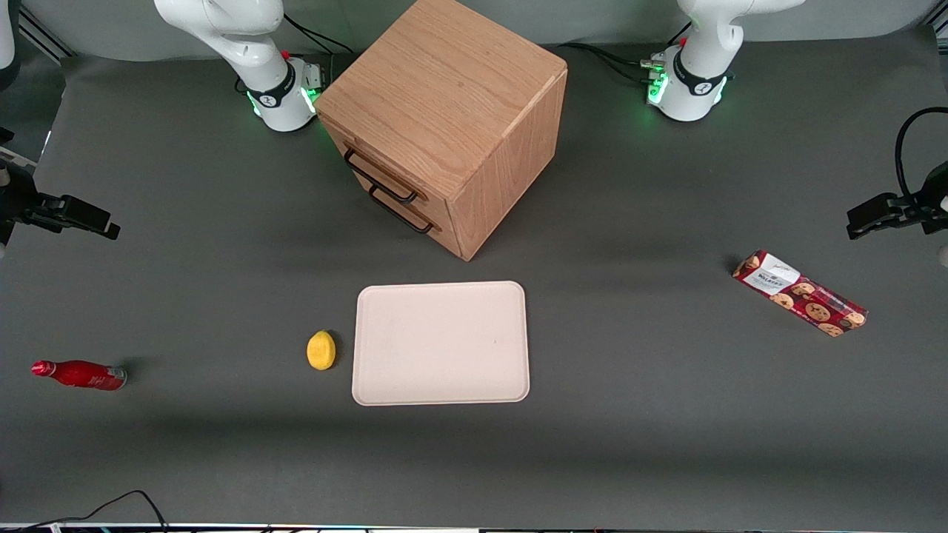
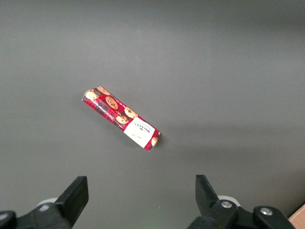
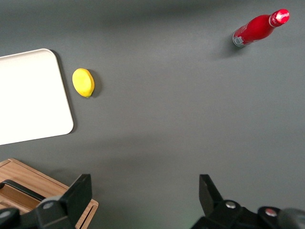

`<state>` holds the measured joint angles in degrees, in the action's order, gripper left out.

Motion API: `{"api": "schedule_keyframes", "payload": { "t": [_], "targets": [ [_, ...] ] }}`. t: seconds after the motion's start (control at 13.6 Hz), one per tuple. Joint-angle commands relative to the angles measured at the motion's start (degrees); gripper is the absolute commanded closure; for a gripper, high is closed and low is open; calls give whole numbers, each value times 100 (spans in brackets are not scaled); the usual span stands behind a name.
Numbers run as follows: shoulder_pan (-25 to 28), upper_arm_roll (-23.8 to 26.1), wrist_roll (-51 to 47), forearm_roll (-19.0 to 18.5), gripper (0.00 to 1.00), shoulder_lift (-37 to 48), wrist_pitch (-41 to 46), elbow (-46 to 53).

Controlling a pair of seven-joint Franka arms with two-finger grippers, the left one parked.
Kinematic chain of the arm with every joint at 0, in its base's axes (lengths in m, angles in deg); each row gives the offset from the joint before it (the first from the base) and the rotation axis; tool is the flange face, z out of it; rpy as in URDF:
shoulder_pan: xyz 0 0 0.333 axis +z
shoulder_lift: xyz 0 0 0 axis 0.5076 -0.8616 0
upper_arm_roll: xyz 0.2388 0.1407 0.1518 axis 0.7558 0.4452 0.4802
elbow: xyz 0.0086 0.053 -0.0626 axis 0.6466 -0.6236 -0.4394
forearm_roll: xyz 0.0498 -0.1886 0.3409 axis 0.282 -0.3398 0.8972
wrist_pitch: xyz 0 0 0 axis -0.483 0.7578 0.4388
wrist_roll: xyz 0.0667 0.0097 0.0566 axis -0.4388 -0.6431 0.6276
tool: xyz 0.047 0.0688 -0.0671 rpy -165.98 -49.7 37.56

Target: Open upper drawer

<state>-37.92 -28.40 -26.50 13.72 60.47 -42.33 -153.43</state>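
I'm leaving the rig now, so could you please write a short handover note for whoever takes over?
Gripper: open, holding nothing, hovering above bare table toward the working arm's end, away from the cabinet.
Upper drawer: shut, its black handle untouched; bottom drawer also shut.
Done: nothing yet.
Left: bring the gripper to the upper handle, grasp it, pull the drawer out.

A dark grey mat [image 1: 666, 414] covers the table, evenly lit, with soft shadow bands
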Motion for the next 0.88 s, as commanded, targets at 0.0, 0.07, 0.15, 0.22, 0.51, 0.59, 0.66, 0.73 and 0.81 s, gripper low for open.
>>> {"api": "schedule_keyframes", "payload": {
  "t": [0.0, 0.07, 0.15, 0.22, 0.51, 0.59, 0.66, 0.73, 0.81],
  "targets": [
    [38, -26, -14, 98, 0, 13, 22, 31],
    [47, -17, -23, 98, 0, 21, 23, 31],
    [65, 0, -41, 98, 0, 39, 23, 31],
    [74, 9, -32, 98, 0, 39, 23, 31],
    [362, 44, -6, 106, 0, 100, 328, 40],
    [581, 44, -14, 115, 0, 153, 435, 40],
    [827, 36, -15, 124, 0, 214, 479, 31],
    [1082, 27, -6, 124, 0, 232, 654, 49],
    [1363, 27, -14, 133, 0, 232, 760, 49]
  ]
}}
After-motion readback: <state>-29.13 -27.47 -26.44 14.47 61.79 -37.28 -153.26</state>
